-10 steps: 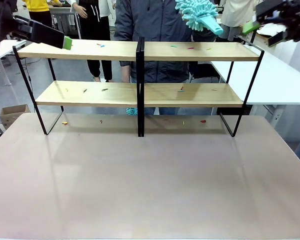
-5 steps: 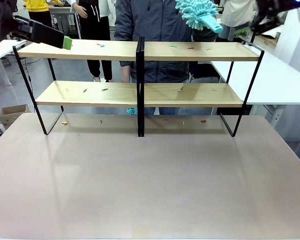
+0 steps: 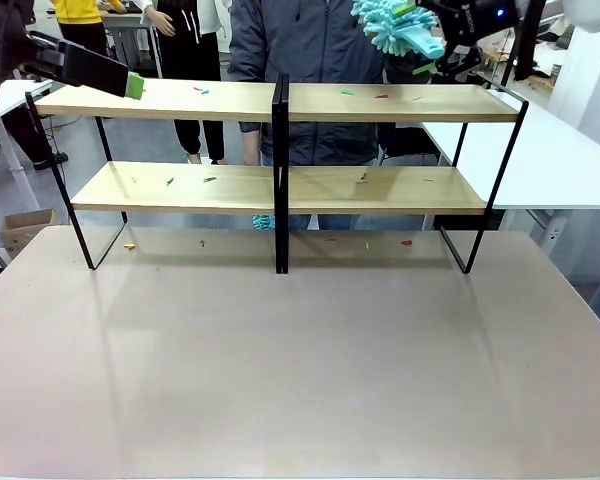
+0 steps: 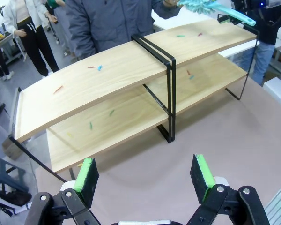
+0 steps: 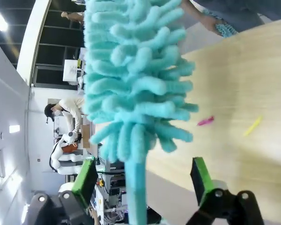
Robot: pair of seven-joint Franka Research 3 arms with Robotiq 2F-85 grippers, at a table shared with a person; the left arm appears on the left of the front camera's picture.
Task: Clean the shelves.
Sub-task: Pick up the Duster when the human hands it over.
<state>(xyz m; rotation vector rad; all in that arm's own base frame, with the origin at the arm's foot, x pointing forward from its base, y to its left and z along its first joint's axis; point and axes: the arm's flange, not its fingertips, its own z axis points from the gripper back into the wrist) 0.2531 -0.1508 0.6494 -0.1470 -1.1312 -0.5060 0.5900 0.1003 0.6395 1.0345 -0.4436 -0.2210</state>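
A fluffy teal duster (image 5: 136, 79) is held above the top board's right end. Its handle is flanked by the right gripper's (image 5: 143, 171) spread fingers and touched by neither pad. A person (image 3: 310, 40) is seen behind. The left gripper (image 4: 145, 174) is spread too, empty. The shelves (image 3: 280, 185) are set across the table's (image 3: 300, 380) far half: black frames, pale boards, littered with coloured scraps (image 3: 382, 97).
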